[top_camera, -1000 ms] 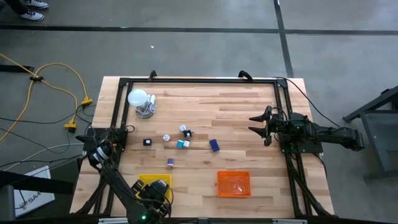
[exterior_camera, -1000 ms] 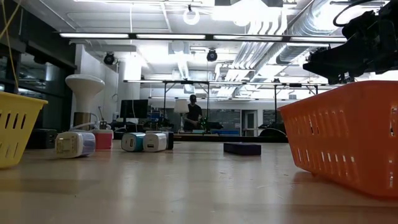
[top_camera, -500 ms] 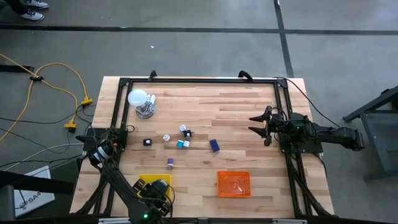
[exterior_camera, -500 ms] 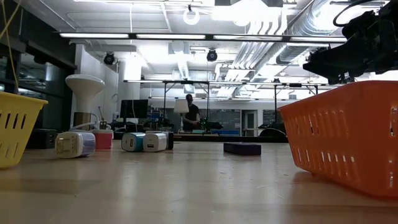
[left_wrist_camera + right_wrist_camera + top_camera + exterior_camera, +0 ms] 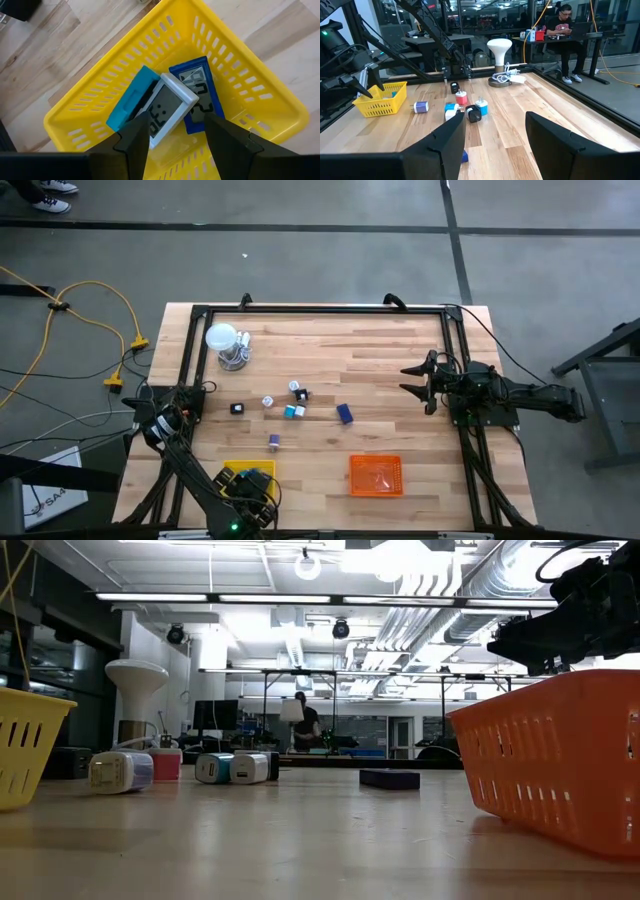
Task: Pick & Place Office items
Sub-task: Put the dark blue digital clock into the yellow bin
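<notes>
The yellow mesh tray [image 5: 240,85] holds three office items: a teal one, a white one [image 5: 150,107] and a blue one [image 5: 197,95]. My left gripper [image 5: 176,120] hangs open just above them, pointing steeply down, at the table's near left [image 5: 255,485]. Nothing is between its fingers. More office items [image 5: 290,405] lie loose mid-table, with a blue block [image 5: 344,413] and a purple and white plug-in charger nearby. My right gripper [image 5: 495,120] waits open and level at the table's right side [image 5: 415,380].
An orange mesh tray [image 5: 375,475] sits near the front edge, right of the yellow one. A white globe on a wire stand [image 5: 222,338] stands at the far left. A black frame [image 5: 320,308] runs around the table's sides. A person sits in the room beyond [image 5: 565,30].
</notes>
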{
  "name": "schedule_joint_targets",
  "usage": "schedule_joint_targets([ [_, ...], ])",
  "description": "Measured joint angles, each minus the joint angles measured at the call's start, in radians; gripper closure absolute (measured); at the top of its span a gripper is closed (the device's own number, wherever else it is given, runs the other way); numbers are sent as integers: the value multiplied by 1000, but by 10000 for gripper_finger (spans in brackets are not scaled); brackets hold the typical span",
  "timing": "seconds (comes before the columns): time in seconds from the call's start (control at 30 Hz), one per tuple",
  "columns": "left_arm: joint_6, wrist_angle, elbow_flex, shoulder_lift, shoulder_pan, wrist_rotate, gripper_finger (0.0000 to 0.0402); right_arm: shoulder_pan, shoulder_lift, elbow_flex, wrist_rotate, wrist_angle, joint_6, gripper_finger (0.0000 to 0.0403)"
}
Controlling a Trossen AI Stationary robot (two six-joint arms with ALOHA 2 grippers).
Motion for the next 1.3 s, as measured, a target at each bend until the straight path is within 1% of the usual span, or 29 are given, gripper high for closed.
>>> schedule_joint_targets([
  [0.37,3,-30,0,0,6,-1,224,0,0,0,0,0,0,208],
  [0.53,88,-35,0,-29,43,-5,224,0,0,0,0,0,0,208],
  [0.73,274,-4,0,-85,110,-27,225,0,0,0,0,0,0,208],
  [0.93,505,51,0,-116,203,-50,225,0,0,0,0,0,0,208],
  [1.07,672,118,0,-119,282,-51,225,0,0,0,0,0,0,208],
  [1.17,824,177,0,-119,339,-50,225,0,0,0,0,0,0,208],
  [1.3,1005,271,0,-119,409,-32,225,0,0,0,0,0,0,208],
])
